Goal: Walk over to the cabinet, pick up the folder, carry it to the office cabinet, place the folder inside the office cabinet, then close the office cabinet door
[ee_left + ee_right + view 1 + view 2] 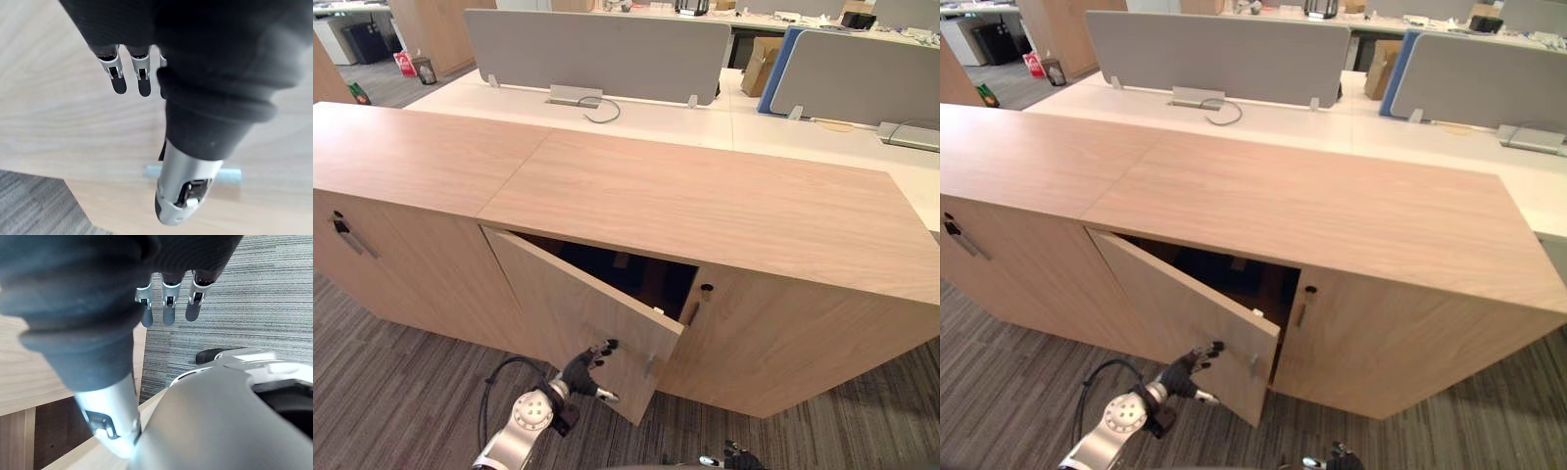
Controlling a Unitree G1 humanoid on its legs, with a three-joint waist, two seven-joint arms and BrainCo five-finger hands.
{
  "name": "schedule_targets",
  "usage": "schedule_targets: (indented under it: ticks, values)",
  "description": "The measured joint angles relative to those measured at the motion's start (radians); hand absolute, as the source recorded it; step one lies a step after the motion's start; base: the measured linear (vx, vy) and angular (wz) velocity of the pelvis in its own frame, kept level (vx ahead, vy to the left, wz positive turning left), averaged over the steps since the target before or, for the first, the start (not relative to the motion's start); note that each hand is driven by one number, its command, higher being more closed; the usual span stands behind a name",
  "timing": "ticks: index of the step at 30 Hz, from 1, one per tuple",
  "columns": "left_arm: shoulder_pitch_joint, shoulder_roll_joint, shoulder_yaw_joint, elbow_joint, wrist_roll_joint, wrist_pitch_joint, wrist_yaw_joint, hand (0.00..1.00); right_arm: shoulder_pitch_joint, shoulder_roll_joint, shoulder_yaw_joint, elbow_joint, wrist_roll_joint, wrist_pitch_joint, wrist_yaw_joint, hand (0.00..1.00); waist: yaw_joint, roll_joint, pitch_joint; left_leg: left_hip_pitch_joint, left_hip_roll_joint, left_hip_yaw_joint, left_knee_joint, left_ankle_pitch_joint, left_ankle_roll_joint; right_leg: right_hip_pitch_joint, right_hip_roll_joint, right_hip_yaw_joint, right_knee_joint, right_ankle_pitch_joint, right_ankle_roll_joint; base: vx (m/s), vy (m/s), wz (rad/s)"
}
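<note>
The office cabinet is a low wooden unit with a flat top. Its left door stands partly swung out, with a dark interior behind it whose contents I cannot make out. My left hand is low in front of that door, its fingers straight against the door's outer face, a little left of the small metal handle. In the left wrist view the thumb crosses that handle. My right hand hangs low over the carpet, with fingers straight and nothing in it.
A matching cabinet adjoins on the left, with a bar handle. The right door is closed and has a lock knob. White desks with grey dividers stand behind. Grey carpet lies in front.
</note>
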Motion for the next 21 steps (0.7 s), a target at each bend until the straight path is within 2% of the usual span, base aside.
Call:
schedule_targets:
  ticks: [3,5,6,12,16,21]
  values:
    - [-0.013,-0.014,0.043,0.024,0.019,0.011,0.032,0.00,0.000,-0.005,-0.001,0.000,0.010,0.002,-0.002,0.00,-0.002,0.010,-0.007,0.000,0.005,0.008,0.001,-0.001,-0.004,0.000,0.004,0.002,-0.010,-0.003,-0.004,-0.01,-0.065,-0.06]
    - [-0.030,-0.015,0.062,0.035,0.038,0.013,0.059,0.00,0.003,-0.003,-0.009,0.000,0.032,0.004,-0.005,0.00,-0.005,0.008,-0.012,0.000,0.011,0.016,0.005,-0.002,-0.009,-0.002,0.011,0.007,-0.016,-0.002,-0.006,0.02,-0.077,-0.14]
    - [-0.047,-0.016,0.077,0.047,0.058,0.014,0.094,0.00,0.006,0.002,-0.024,0.000,0.036,0.004,-0.011,0.00,-0.008,0.007,-0.014,0.002,0.016,0.026,0.005,-0.003,-0.013,-0.002,0.018,0.016,-0.024,0.004,-0.006,0.03,-0.071,-0.17]
    - [-0.097,-0.021,0.141,0.107,0.082,0.028,0.164,0.00,0.021,0.009,-0.028,-0.001,0.068,0.004,-0.038,0.00,-0.026,0.007,-0.021,0.019,0.029,0.081,0.006,-0.009,-0.024,-0.006,0.040,0.048,-0.042,0.022,-0.019,0.04,-0.063,-0.29]
    - [-0.115,-0.070,0.186,0.165,0.011,0.029,0.194,0.00,0.039,0.017,-0.044,-0.001,0.079,0.001,-0.051,0.00,-0.028,0.006,-0.028,0.037,0.035,0.105,0.007,-0.020,-0.034,-0.002,0.049,0.049,-0.042,0.032,-0.028,0.00,-0.050,-0.21]
    - [-0.107,-0.146,0.236,0.218,-0.106,0.028,0.277,0.00,0.062,0.033,-0.098,0.000,0.100,-0.003,-0.070,0.00,-0.029,0.005,-0.028,0.037,0.030,0.104,0.008,-0.024,-0.033,-0.005,0.043,0.046,-0.037,0.034,-0.027,-0.05,-0.042,-0.02]
